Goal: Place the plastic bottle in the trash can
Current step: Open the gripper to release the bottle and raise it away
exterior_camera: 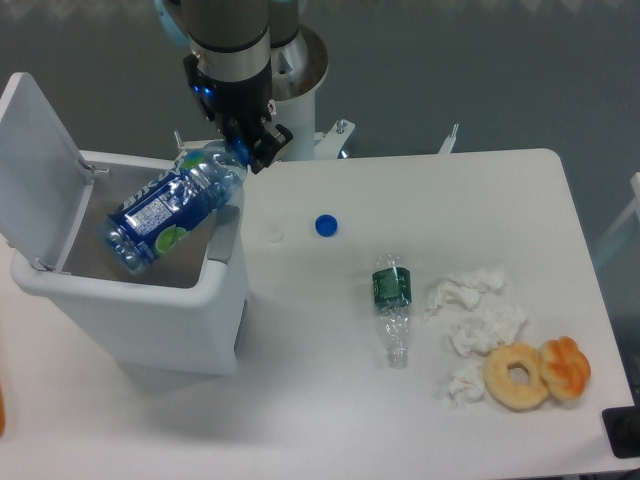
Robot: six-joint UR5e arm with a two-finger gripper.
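Observation:
The plastic bottle [170, 210], large and clear with a blue label and a green patch, hangs tilted over the open trash can [150, 325]. Its bottom points down-left into the grey inside and its neck end is up at the right rim. My gripper [250, 152] is above the can's back right corner, shut on the bottle's neck end. The can's white lid [35, 150] stands flipped open at the left.
A loose blue cap [326, 226] lies on the white table [330, 400]. A small crushed bottle with a dark green label [392, 305] lies mid-table. Crumpled tissues [478, 320] and a doughnut and a bun [535, 373] lie at the right.

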